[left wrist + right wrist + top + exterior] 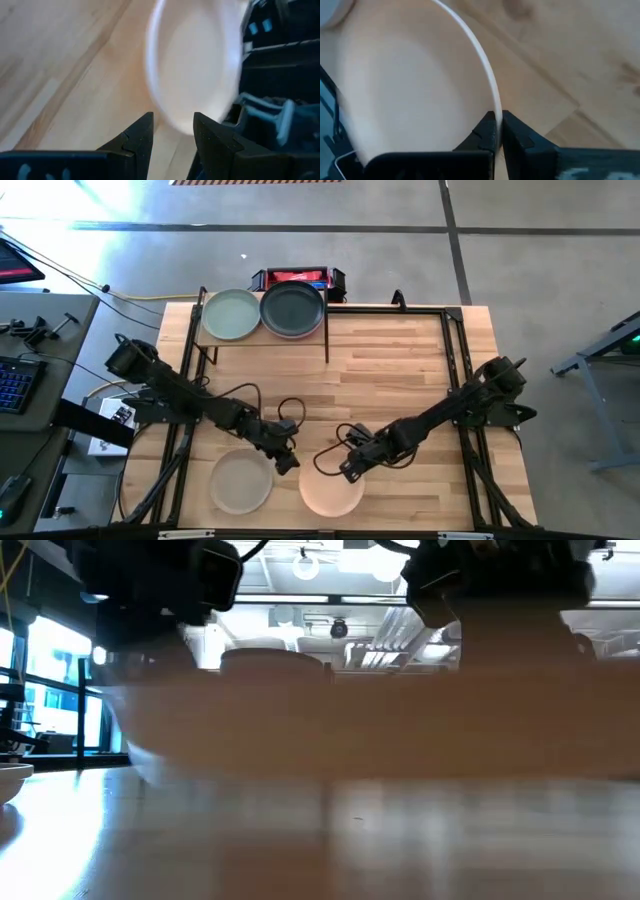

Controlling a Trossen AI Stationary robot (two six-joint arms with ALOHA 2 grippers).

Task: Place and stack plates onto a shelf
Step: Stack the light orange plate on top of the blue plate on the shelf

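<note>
The peach plate (331, 490) lies near the front edge of the table (400, 370), a little to the right of the middle of that edge. It is round, so it has no long axis of its own; its hollow side faces up. In the low view it looks blurred, and I cannot tell if it rests fully flat on the wood.

The right gripper (498, 131) is at the rim of this plate, on the side toward the middle of the table. Its two fingers are closed tight on the thin rim, one finger inside the plate and one outside.

The left gripper (286, 461) hangs just beside the same plate, on its left, between it and the beige-grey plate (240, 481). Its fingers (140, 137) stand apart with a clear gap, and nothing is between them.

The beige-grey plate lies flat near the front edge too, left of the peach one and apart from it, hollow side up.

The shelf (265, 340) stands at the back edge of the table, toward the back left corner. On it two plates sit side by side and touching: the pale sage plate (231, 314) at the left and the dark grey plate (292, 309) at the right, which lies on another plate whose rim just shows under it.
</note>
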